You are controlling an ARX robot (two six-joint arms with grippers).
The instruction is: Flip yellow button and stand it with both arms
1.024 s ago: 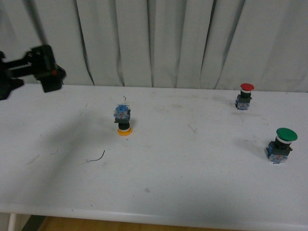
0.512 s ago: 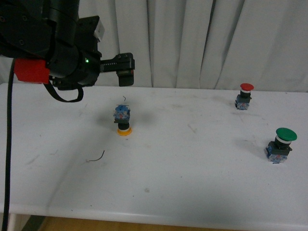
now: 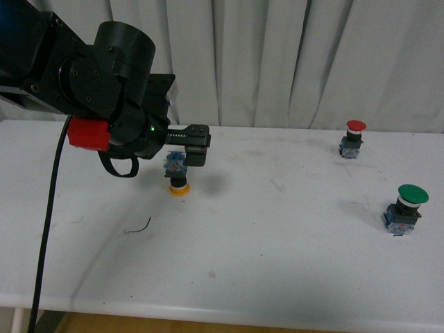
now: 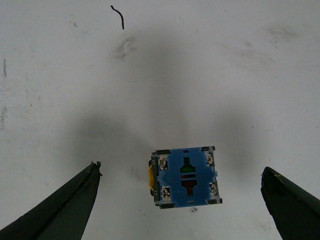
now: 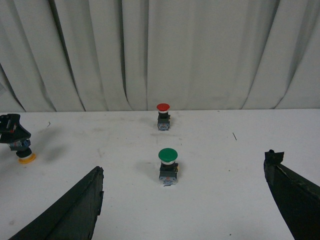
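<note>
yellow button (image 4: 186,176) | cap down | left claw (image 4: 181,170) spread wide above

Looks straight down onto a scuffed white table (image 4: 250,70). Shows the small yellow-capped push button (image 4: 185,183) with its square blue contact block and silver screws turned toward the camera, and a sliver of yellow cap peeking out along one side. Frames it between the two dark tapered fingers (image 4: 70,205) of the left tool (image 4: 181,170), spread wide, neither touching it. Catches a thin curled black wire scrap (image 4: 119,16) well apart, past a broad grey shadow.
</note>
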